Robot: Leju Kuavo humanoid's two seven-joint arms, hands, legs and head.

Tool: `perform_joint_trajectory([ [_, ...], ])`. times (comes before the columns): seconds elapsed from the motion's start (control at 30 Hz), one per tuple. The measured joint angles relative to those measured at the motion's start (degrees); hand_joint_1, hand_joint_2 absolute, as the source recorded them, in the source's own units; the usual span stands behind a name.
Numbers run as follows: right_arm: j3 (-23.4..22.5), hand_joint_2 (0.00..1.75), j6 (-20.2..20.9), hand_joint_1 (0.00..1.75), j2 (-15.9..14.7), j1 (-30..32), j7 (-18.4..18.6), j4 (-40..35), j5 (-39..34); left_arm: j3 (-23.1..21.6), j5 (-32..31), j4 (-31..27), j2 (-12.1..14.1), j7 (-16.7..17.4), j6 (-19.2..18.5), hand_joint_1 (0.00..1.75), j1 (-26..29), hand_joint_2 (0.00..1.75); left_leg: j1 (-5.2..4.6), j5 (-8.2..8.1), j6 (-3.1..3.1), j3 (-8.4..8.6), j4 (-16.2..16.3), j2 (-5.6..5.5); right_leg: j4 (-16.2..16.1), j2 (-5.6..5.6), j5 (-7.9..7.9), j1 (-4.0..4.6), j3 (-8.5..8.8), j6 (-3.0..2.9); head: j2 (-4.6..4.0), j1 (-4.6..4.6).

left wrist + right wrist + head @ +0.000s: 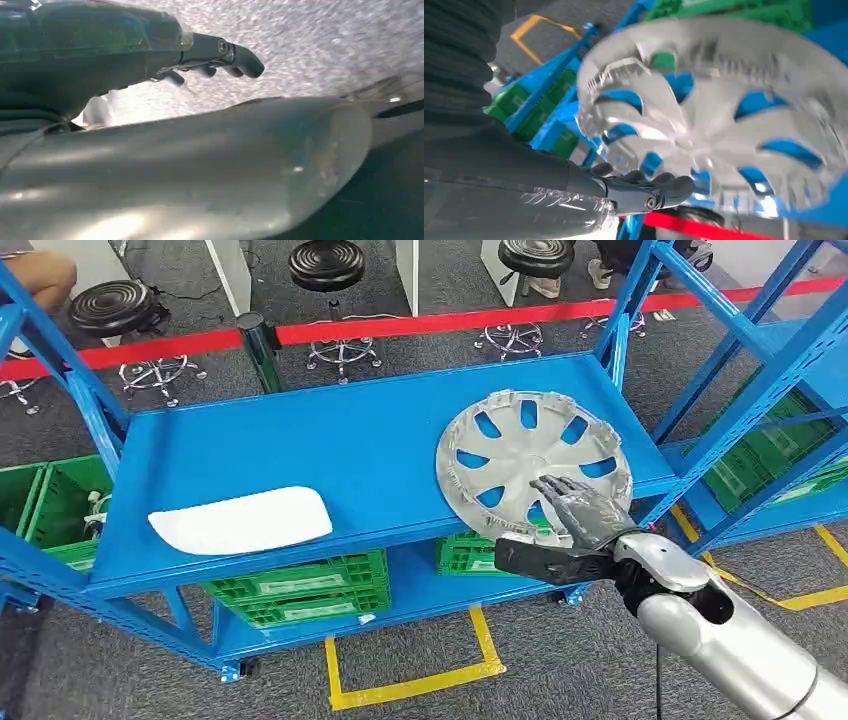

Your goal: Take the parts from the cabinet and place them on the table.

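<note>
Silver wheel cover (532, 462) lies on shelf (300, 440) beneath right robot hand (578, 508).

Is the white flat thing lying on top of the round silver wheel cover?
No, the white flat part lies on the blue shelf, well apart from the silver wheel cover.

Head cam: high, facing fwd/down over blue shelf (330, 440). R wrist cam: close behind right robot hand (644, 192), sharing hubcap (530, 465) at 3 o'clock w/ head. L wrist cam: near floor.
</note>
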Motion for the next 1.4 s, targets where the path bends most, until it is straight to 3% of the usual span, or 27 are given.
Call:
perform_joint_trajectory([
  [0.13, 1.4, 1.75, 1.5, 0.00, 0.0, -0.3, 1.6, -1.9, 0.6, -0.3, 0.8, 0.0, 2.1, 2.6, -0.3, 0.00, 0.0, 0.00, 0.01, 0.00, -0.01, 0.00, 0.0, 0.04, 0.0, 0.07, 0.00, 0.01, -0.02, 0.00, 0.00, 0.00],
  [0.3, 1.9, 1.75, 1.3, 0.00, 0.2, -1.5, 2.0, -5.0, 0.4, -0.3, 2.3, 0.1, 4.2, 2.4, -0.1, 0.00, 0.0, 0.00, 0.01, 0.00, -0.01, 0.04, 0.0, 0.02, 0.0, 0.07, 0.00, 0.01, -0.02, 0.00, 0.00, 0.02],
  [0.7, 1.7, 1.75, 0.8, 0.00, -1.4, -3.5, 2.6, -7.2, -0.8, -0.3, 2.4, 0.1, 4.3, 1.7, 0.3, 0.00, 0.0, 0.00, -0.02, 0.00, 0.00, 0.03, 0.0, -0.33, 0.0, 0.02, 0.00, -0.02, 0.00, 0.00, 0.00, 0.00],
  [0.8, 1.3, 1.75, 0.2, 0.00, -2.7, -3.4, 5.5, -8.0, -2.6, -0.3, 2.4, 0.1, 3.9, 0.9, -0.2, 0.00, 0.0, 0.00, -0.04, 0.00, 0.00, 0.04, 0.0, -0.70, 0.0, -0.04, -0.06, -0.02, 0.00, 0.09, 0.00, 0.00],
  [0.93, -1.7, 1.75, 0.1, 0.00, -8.0, -0.3, 8.0, -10.3, -7.5, -0.3, 2.0, 0.1, 2.2, 0.9, -1.1, 0.00, 0.1, 0.00, -0.05, 0.00, 0.00, 0.02, 0.0, -1.52, -0.2, -0.51, -0.13, -0.04, 0.19, 0.21, 0.00, 0.00],
  [1.07, -5.9, 1.75, 3.6, 0.00, -11.9, 5.6, 8.1, -12.5, -8.0, -0.3, 1.8, 0.1, 0.5, 2.3, -2.7, 0.00, 0.3, 0.00, -0.04, 0.00, 0.00, -0.06, 0.0, -1.70, -0.2, -0.71, -0.18, -0.04, 0.26, 0.28, 0.00, 0.02],
  [1.2, -8.8, 1.75, 5.0, 0.00, -12.7, 10.0, 8.2, -12.8, -5.7, -0.4, 1.2, 0.1, -0.3, 2.3, -3.0, 0.00, 0.2, 0.00, -0.04, -0.04, 0.05, -0.08, 0.0, -1.52, -0.2, -0.72, -0.21, -0.05, 0.25, 0.32, 0.00, 0.02],
  [1.4, -8.8, 1.75, 4.8, 0.00, -12.4, 12.1, 8.2, -12.2, -4.9, -0.7, 0.9, 0.1, -0.7, 2.1, -3.0, 0.00, 0.2, 0.00, -0.03, -0.04, 0.06, -0.02, 0.0, -0.86, -0.2, -0.59, -0.20, -0.04, 0.22, 0.32, 0.00, 0.02],
])
